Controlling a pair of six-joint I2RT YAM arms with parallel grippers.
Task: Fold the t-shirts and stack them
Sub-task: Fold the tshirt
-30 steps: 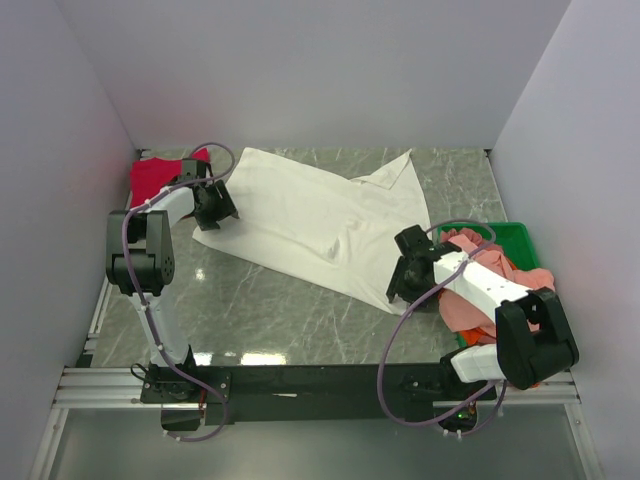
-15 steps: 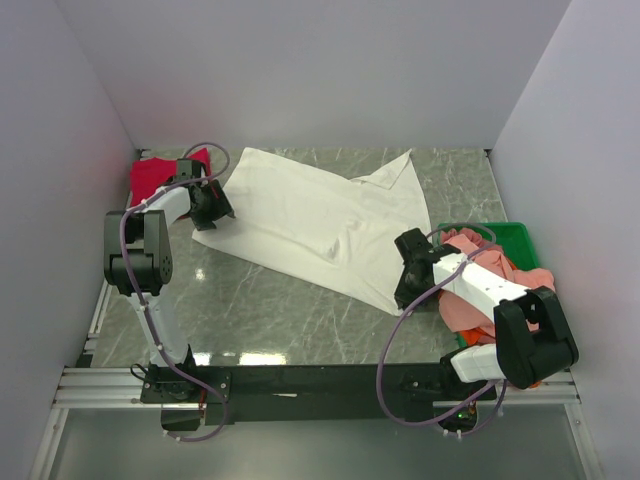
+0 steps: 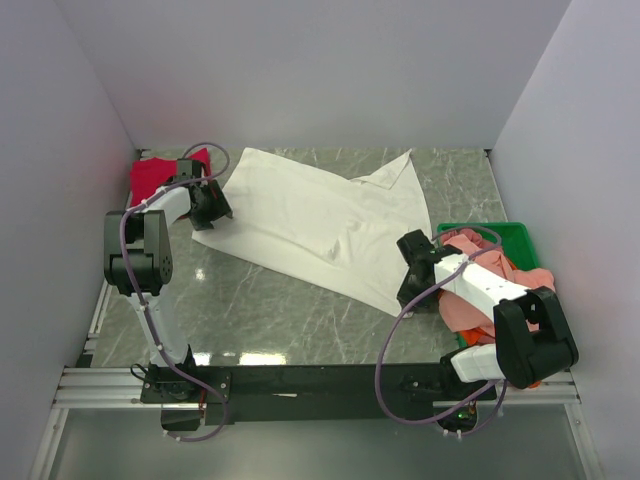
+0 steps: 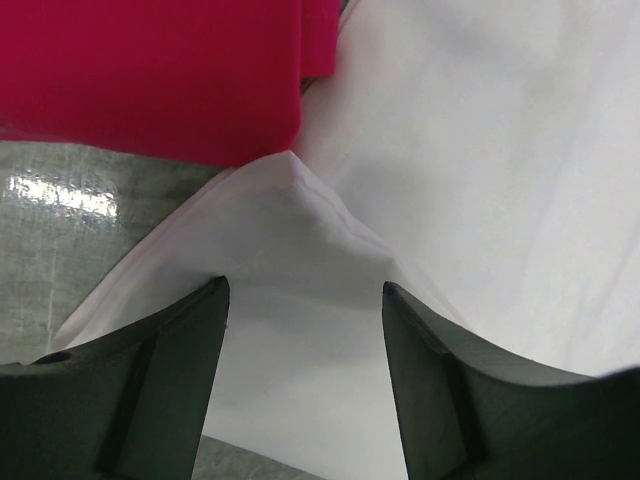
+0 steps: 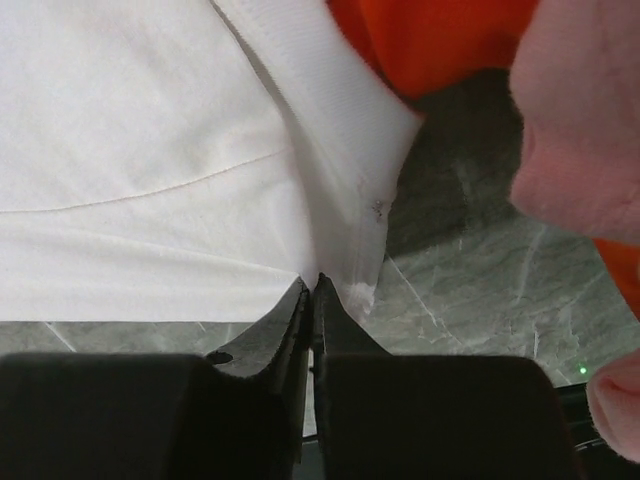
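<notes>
Pinching white tee (image 3: 310, 215) hem, our right fingers (image 5: 270, 340); left fingers (image 4: 150, 380) open above it, arms low; green bin (image 3: 515, 232) holds pink tee (image 5: 580, 150), orange tee (image 5: 440, 40).

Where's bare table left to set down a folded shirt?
Widest bare table: the near strip between the white t-shirt and the arm bases. A smaller patch lies at the far right, between its sleeve and the green bin. Crowded: the far-left corner, with the crimson t-shirt and left gripper, and the right side, with the right gripper and heaped t-shirts.
</notes>
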